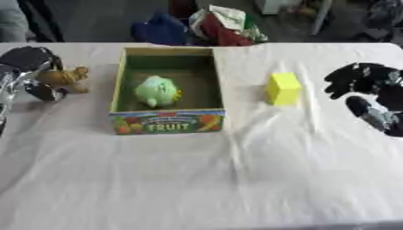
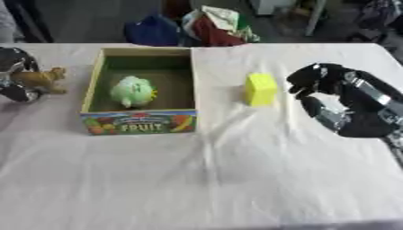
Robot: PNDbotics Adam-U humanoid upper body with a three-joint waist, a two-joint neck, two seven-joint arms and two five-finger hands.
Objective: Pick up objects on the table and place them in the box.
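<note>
Box (image 1: 167, 121) at 11 o'clock, green toy (image 1: 157, 91) inside | yellow block (image 2: 261, 89) at 1, open cloth all round | my left hand (image 1: 31, 72) curled round brown toy (image 1: 65, 78) at table's left edge | my right hand (image 2: 330, 92) at 3, fingers curled, holding nothing

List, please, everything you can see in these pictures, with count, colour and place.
box: one, green walls, "FRUIT" front, table centre-left
plush toy: one, pale green, inside the box
block: one, yellow, right of the box
toy animal: one, brown, left of the box, at the left hand
tablecloth: one, white, over the table
bundle: blue, red and white, beyond the far edge
left hand: black and silver, curled round the toy animal
right hand: black, curled, right of the block
</note>
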